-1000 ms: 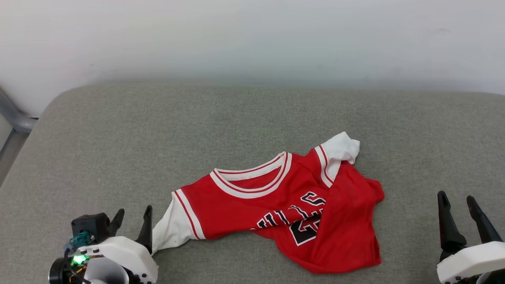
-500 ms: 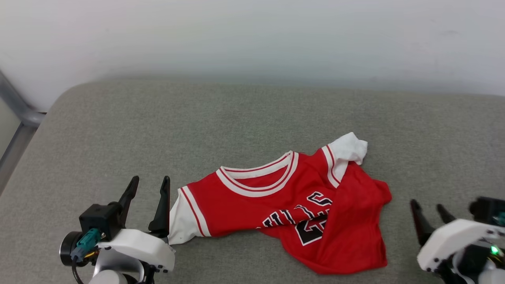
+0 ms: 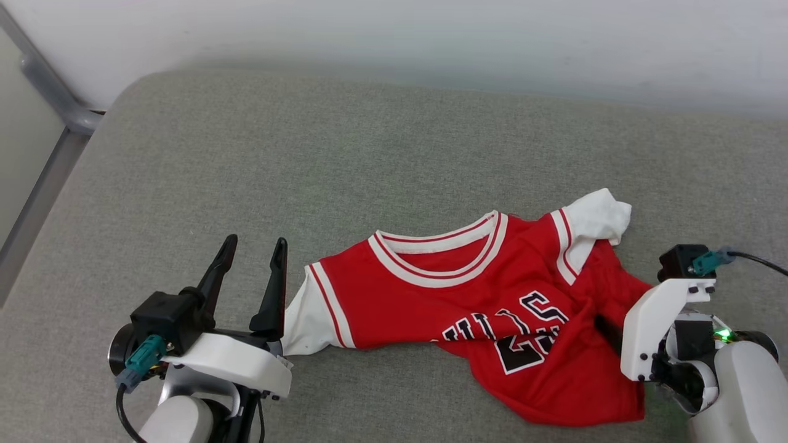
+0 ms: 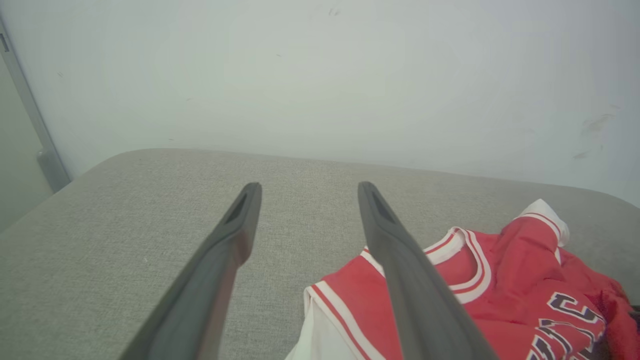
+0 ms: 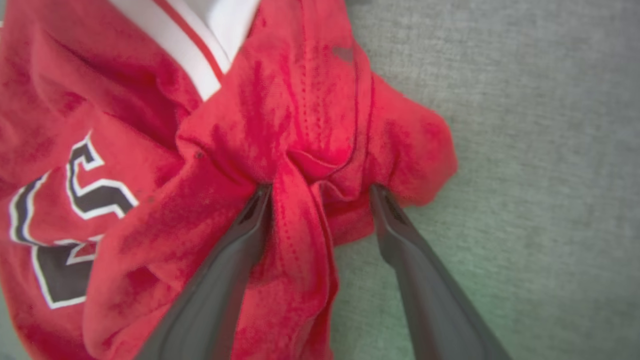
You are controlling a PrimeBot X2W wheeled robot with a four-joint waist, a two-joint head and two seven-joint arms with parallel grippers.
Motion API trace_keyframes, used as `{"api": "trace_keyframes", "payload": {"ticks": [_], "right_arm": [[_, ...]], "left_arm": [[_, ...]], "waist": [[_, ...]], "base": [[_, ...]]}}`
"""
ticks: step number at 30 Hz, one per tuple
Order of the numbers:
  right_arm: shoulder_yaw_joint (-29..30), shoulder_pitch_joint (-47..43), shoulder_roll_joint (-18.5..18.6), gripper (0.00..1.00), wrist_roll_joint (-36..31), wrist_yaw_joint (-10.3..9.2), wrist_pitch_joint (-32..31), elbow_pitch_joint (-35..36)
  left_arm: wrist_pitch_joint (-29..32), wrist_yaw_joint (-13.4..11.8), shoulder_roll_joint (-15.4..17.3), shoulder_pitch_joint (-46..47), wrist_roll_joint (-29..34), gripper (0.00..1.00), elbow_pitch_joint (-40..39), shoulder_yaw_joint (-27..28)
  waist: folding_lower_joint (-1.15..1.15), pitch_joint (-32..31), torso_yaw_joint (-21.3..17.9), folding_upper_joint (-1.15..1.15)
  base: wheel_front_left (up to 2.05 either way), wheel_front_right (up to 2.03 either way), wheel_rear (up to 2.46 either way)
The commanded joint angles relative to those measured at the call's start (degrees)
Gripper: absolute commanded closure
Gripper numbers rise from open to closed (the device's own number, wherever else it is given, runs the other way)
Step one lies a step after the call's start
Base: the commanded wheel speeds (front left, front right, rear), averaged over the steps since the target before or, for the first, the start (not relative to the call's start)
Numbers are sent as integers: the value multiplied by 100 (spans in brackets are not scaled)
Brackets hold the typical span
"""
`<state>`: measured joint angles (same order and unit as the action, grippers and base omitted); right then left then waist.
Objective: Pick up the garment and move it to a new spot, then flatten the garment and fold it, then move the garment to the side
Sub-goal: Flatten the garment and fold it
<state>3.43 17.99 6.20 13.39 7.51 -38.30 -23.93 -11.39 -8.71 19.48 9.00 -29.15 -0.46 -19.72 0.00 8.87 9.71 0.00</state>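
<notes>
Here, the garment (image 3: pixel 431 295) is lying rumpled on the grey cushion (image 3: pixel 246 154), its striped collar facing the pale wall (image 3: pixel 431 37) and its lettered front partly folding over itself. The left tool (image 3: pixel 256 240) is standing with its jaws spread wide, gripping nothing. Its inner finger is sitting just beside the white sleeve (image 3: pixel 301 320), and whether they are touching I cannot tell. The right tool (image 5: pixel 320 190) is pointing down into the bunched red cloth at the garment's right edge. Its jaws are also gaping wide, the fingertips (image 5: pixel 260 200) are pressing into the fabric, and a raised fold is lying unclamped between them.
</notes>
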Motion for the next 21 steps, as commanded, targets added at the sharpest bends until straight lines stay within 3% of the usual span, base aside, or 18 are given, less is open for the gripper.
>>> {"api": "trace_keyframes", "payload": {"ticks": [1,3,5,12,21], "right_arm": [[-37,14,9,0,-2,-4,-198,-299],[-66,-62,-32,0,71,-4,-453,-594],[-89,-144,-91,100,205,-4,-642,-785],[97,-286,-68,100,332,-5,-330,-70],[334,-2028,-201,100,325,-6,-597,2171]], "left_arm": [[-53,40,7,76,8,0,21,5],[-78,47,0,86,-2,0,70,1],[-88,53,-5,73,-14,0,105,-2],[-90,33,48,-20,-21,0,191,-8],[60,-74,137,-272,-58,0,188,-38]], "waist": [[0,94,98,0],[0,105,112,0],[0,112,108,0],[0,21,-46,0],[0,-265,-413,0]], "base": [[0,0,0],[0,0,0],[0,0,0],[0,0,0],[0,0,0]]}}
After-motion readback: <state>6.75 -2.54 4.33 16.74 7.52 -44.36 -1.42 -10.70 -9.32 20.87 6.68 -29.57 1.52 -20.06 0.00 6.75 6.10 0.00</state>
